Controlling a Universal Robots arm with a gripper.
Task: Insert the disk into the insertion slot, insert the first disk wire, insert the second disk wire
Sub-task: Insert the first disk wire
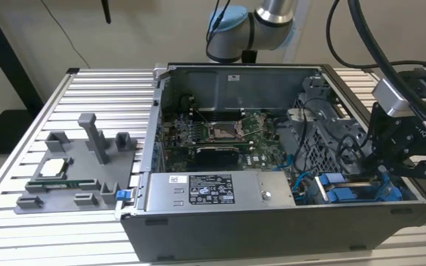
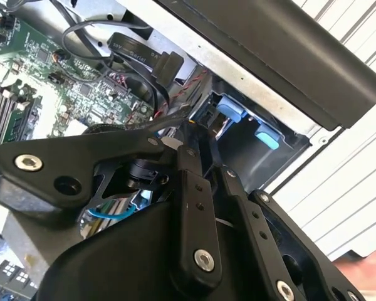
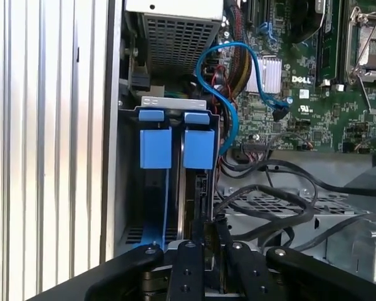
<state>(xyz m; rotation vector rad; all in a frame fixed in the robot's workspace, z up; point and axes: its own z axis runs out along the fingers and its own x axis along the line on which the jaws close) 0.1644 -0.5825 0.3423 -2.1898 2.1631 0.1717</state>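
- The gripper (image 3: 207, 224) hangs at the open end of the insertion slot (image 3: 173, 101), its fingers (image 3: 188, 266) drawn together until the tips nearly meet. Something dark sits between them, but I cannot tell whether it is a wire plug. If it is, a loose pinch could let it twist and meet its socket askew.
- Just beyond the tips, the disk (image 3: 198, 150) stands on edge inside the slot, its blue frame right beside a second blue frame (image 3: 155, 147). A push off line risks bending the connector or nudging that neighbour.
- Beside the fingers, black cables (image 3: 269, 204) sprawl across the case. One could catch on the finger linkage and drag as the arm moves.
- Farther on, a blue wire (image 3: 229, 75) loops toward the motherboard (image 3: 301, 106). A tug on it could pull its end loose.
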